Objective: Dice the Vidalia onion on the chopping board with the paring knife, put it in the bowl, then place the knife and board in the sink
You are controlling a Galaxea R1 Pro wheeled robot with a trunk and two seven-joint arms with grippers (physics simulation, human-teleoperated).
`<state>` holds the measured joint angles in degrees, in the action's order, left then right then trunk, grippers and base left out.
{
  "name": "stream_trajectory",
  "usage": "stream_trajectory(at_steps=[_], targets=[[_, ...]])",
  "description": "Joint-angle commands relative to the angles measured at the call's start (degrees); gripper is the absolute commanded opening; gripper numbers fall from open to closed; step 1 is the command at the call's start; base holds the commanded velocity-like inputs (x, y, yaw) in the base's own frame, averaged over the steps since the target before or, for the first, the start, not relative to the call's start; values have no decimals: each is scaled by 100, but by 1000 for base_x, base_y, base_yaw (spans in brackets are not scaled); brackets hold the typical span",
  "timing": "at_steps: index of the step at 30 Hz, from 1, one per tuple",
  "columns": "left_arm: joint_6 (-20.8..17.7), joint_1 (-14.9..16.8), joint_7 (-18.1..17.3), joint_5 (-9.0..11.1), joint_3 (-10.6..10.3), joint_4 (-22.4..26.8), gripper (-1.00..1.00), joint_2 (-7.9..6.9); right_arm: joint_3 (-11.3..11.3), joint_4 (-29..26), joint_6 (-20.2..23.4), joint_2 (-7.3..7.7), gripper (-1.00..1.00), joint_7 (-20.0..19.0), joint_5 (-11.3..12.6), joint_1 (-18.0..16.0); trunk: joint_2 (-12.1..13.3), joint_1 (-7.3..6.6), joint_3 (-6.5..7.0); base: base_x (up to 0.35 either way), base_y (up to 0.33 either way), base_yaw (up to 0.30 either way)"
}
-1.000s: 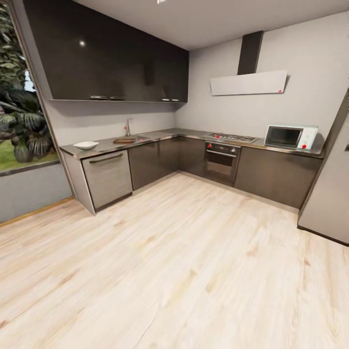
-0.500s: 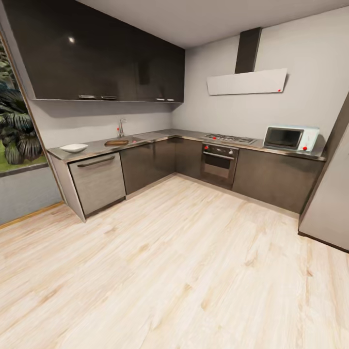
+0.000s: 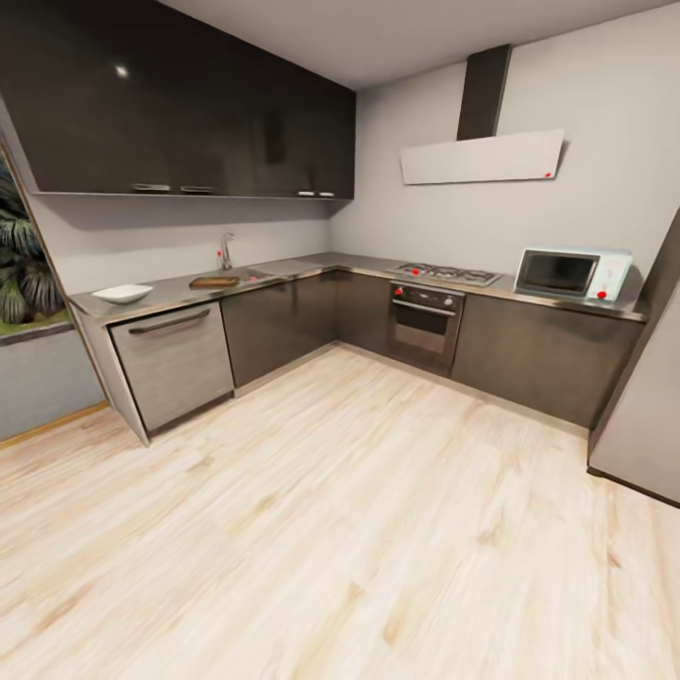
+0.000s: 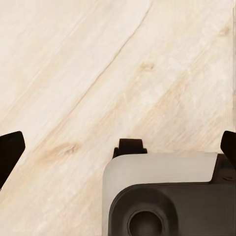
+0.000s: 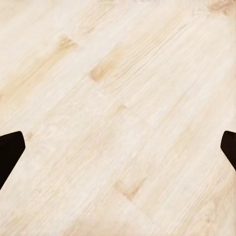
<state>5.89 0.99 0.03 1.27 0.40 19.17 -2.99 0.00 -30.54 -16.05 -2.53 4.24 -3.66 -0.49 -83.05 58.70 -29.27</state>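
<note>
Pale wood floor (image 3: 359, 529) stretches ahead of me to an L-shaped kitchen. On the countertop (image 3: 170, 293), going rightward: the bowl (image 3: 122, 294), whose contents I cannot make out, then the board (image 3: 214, 281) just beside the sink (image 3: 247, 276) and its faucet (image 3: 227, 251). Farther right sit a hob (image 3: 446, 274) and a microwave (image 3: 571, 273). My left gripper (image 4: 118, 150) and right gripper (image 5: 118, 147) hang over floor, fingers spread wide, grasping nothing.

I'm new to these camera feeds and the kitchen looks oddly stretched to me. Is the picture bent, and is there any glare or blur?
Head view: wide-angle stretch, walls leaning outward; a small light spot glints on the glossy upper cabinets; distant things like the bowl and chopping board look soft. Wrist views: evenly lit wooden floor, no hard shadows, dark fingertips at the edges.
</note>
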Motion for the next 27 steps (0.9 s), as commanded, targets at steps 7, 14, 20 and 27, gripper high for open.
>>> stream_trajectory(at_steps=[7,14,20,27], targets=[[18,4,2,13,4,-1,100,0,0,5,-12,-2,100,33,-39,-4,-2,3,-6,316,-137,0],[18,3,0,13,4,-1,100,0,0,5,-12,-2,100,33,-39,-6,-2,3,-6,316,-137,0],[18,6,-1,13,4,-1,100,0,0,5,-12,-2,100,41,-39,-4,-2,3,-6,316,-137,0],[18,2,-1,13,4,-1,100,0,0,-8,-12,-2,100,42,-39,-5,-2,3,-6,316,-137,0]])
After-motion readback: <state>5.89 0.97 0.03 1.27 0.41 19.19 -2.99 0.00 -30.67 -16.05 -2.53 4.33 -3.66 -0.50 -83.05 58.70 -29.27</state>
